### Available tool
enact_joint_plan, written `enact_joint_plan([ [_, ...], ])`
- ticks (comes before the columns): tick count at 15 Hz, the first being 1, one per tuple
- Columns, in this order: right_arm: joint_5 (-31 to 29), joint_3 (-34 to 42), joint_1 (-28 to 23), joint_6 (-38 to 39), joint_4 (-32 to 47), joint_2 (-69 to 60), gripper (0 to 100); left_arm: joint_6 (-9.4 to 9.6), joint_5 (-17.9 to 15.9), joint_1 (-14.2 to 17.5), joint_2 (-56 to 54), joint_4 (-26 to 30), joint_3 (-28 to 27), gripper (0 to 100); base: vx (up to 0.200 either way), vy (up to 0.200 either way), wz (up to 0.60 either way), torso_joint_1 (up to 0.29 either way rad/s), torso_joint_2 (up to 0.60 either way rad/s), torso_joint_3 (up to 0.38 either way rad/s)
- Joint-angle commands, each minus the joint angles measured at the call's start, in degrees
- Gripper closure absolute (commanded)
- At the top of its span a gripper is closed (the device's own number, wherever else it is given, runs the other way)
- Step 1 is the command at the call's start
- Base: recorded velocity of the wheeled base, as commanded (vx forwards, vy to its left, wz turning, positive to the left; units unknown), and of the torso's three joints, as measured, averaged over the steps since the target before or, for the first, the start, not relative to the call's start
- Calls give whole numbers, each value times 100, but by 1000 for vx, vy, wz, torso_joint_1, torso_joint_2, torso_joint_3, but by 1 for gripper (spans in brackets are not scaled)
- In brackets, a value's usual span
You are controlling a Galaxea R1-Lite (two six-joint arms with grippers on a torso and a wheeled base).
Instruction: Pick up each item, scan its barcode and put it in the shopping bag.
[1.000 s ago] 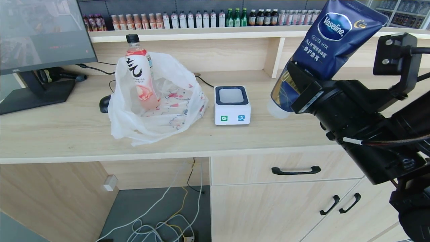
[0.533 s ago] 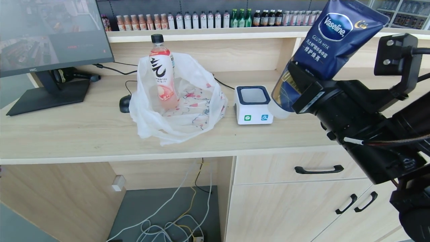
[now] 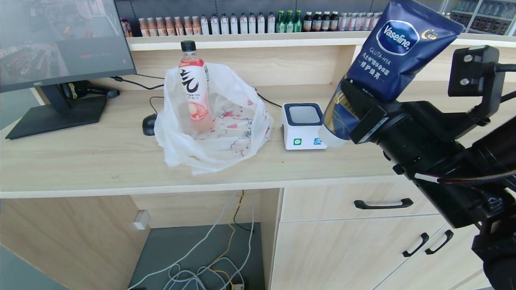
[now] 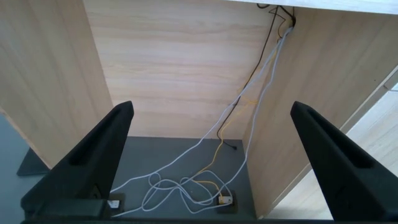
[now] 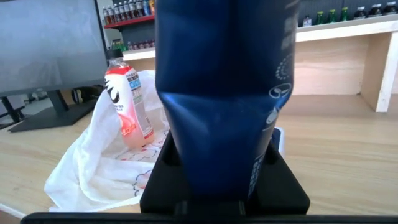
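Status: the right gripper is clamped on the blue tube, cap down, raised toward the right end of the counter and near the scanner. By judgement, scanning and bagging of the tube remain. Farther in, mid-counter, the shopping bag holds one upright bottle; that item appears complete. The left wrist view supplies the left gripper: jaws wide, empty, below counter level above floor cables. The right wrist view supplies the tube's opposite face; no barcode is discernible there
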Motion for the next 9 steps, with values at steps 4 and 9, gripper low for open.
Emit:
enact_joint_plan([
  [4, -5, -803, -48, 290, 133, 462, 100, -4, 4, -1, -1, 0, 0, 0, 0, 0, 0, 0, 0, 0],
  [9, -40, -1436, -48, 677, 185, 875, 100, -4, 4, -1, -1, 0, 0, 0, 0, 0, 0, 0, 0, 0],
])
